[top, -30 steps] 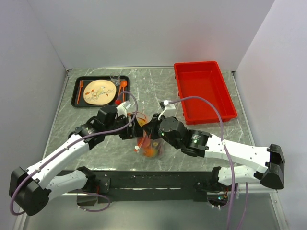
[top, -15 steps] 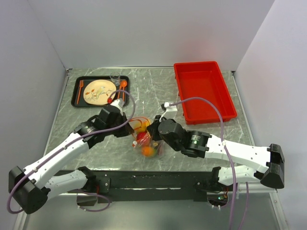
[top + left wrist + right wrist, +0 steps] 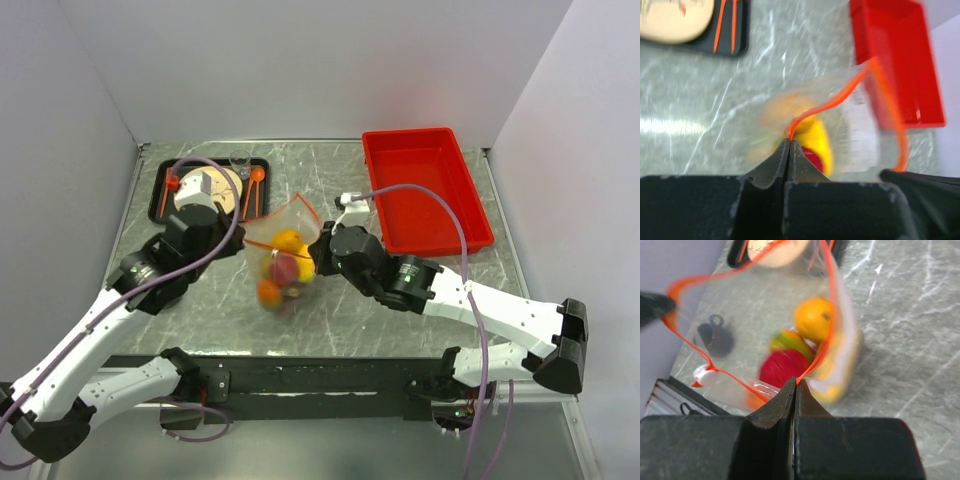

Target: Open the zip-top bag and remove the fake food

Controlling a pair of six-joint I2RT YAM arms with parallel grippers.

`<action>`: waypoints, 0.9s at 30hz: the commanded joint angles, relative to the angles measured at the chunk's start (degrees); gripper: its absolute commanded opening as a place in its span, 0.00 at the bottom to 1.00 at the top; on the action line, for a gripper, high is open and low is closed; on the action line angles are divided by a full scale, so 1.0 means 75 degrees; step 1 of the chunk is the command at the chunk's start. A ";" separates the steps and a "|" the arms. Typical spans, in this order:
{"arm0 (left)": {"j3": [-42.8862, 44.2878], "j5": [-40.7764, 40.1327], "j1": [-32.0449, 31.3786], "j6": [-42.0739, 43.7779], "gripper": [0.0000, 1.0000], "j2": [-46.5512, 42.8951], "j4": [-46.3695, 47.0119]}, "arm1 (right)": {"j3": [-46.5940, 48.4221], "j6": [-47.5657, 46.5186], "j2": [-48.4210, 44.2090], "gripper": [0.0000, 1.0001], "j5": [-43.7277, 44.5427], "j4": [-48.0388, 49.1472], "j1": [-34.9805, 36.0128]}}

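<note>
The clear zip-top bag [image 3: 285, 255] hangs above the marbled table between both arms, its orange-red zipper strip [image 3: 830, 285] spread into a wide loop. My left gripper [image 3: 244, 243] is shut on one side of the strip [image 3: 788, 140]. On the opposite side of the strip, my right gripper [image 3: 318, 250] is shut too [image 3: 796, 382]. The fake food lies inside the bag: an orange fruit [image 3: 813, 318], a red one [image 3: 783, 368], a yellow one [image 3: 818, 141] and another orange piece [image 3: 268, 292] low in the bag. The bag and fruits are blurred.
The red bin [image 3: 425, 190] stands at the back right, also seen in the left wrist view [image 3: 895, 60]. A black tray [image 3: 158, 205] with a beige plate and orange cutlery sits at the back left, just behind my left wrist.
My left gripper has shut on the zipper strip and pulled back to the left. The bag is still held off the table and its mouth has been drawn open between both grippers.
</note>
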 commanded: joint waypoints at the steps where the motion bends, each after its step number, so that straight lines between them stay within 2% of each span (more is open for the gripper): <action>1: 0.0461 -0.0421 0.0030 0.0889 0.01 0.0169 0.0571 | 0.0157 -0.0359 -0.0063 0.00 -0.0601 0.0192 -0.0182; 4: 0.0110 0.0259 0.0030 0.1007 0.01 0.0357 0.1017 | -0.0429 -0.0172 -0.0262 0.15 -0.0965 0.0426 -0.0171; 5: 0.0004 0.0690 0.0030 0.1054 0.01 0.0404 0.1181 | -0.0581 -0.0137 -0.0425 0.32 -0.1025 0.0450 -0.0182; 6: -0.0113 0.0938 0.0041 0.1101 0.01 0.0509 0.1449 | -0.0838 -0.0078 -0.0508 0.39 -0.1025 0.0474 -0.0171; 8: -0.0487 0.1522 0.0041 0.1067 0.01 0.0615 0.1662 | -0.0992 -0.0078 -0.0846 0.50 -0.0886 0.0381 -0.0182; 9: -0.0663 0.1712 0.0018 0.0973 0.01 0.0685 0.1941 | -0.1005 -0.0147 -0.0964 0.52 -0.0792 0.0287 -0.0171; 11: -0.1120 0.2156 -0.0005 0.0705 0.01 0.0744 0.2154 | -0.0935 -0.0218 -0.1327 0.53 -0.0407 -0.0053 -0.0171; 14: -0.1660 0.2451 -0.0087 0.0353 0.01 0.0710 0.2762 | -0.0911 -0.0417 -0.1621 0.48 -0.0357 -0.0007 -0.0194; 18: -0.1778 0.2476 -0.0181 0.0211 0.01 0.0604 0.3010 | -0.1004 -0.0441 -0.1154 0.45 -0.0672 0.0192 -0.0358; 19: -0.1755 0.2452 -0.0193 0.0199 0.01 0.0592 0.3034 | -0.1098 -0.0453 -0.0898 0.41 -0.0766 0.0518 -0.0428; 22: -0.1848 0.2452 -0.0228 0.0117 0.01 0.0545 0.3174 | -0.1472 -0.0406 -0.0475 0.36 -0.1726 0.1278 -0.0838; 27: -0.2129 0.2265 -0.0322 -0.0094 0.01 0.0429 0.3326 | -0.2070 -0.0125 -0.0064 0.36 -0.2851 0.2265 -0.1132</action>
